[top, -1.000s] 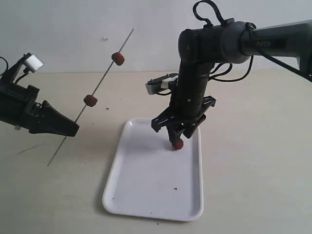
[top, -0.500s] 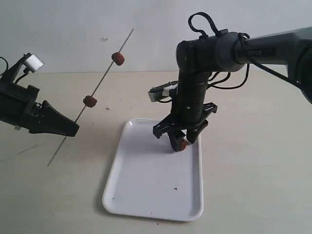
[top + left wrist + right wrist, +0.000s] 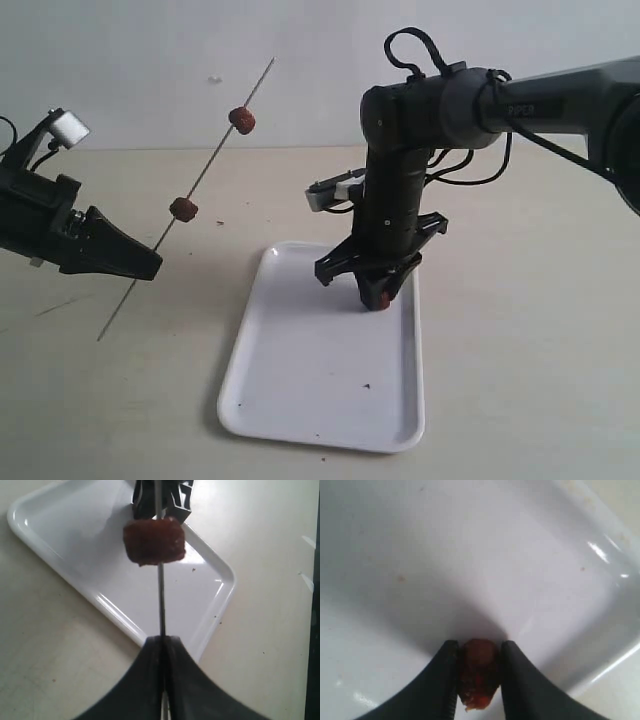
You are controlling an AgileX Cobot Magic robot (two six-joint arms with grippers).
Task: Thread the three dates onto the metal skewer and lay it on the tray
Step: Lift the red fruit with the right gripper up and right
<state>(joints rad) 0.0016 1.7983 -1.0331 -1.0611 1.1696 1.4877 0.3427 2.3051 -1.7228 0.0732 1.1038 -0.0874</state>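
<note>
We recorded left gripper closed on a thin grey metal skewer, tilted above the table, two dark red-brown wrinkled dates threaded on it, right gripper pinching a third date, low over the flat white rectangular tray.

L pincer clamps skewer w/ date left of tray; dark shape behind, maybe arm.

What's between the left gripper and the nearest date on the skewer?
Only bare metal skewer, seen in the left wrist view: it runs from the left gripper to the date with nothing threaded between.
</note>
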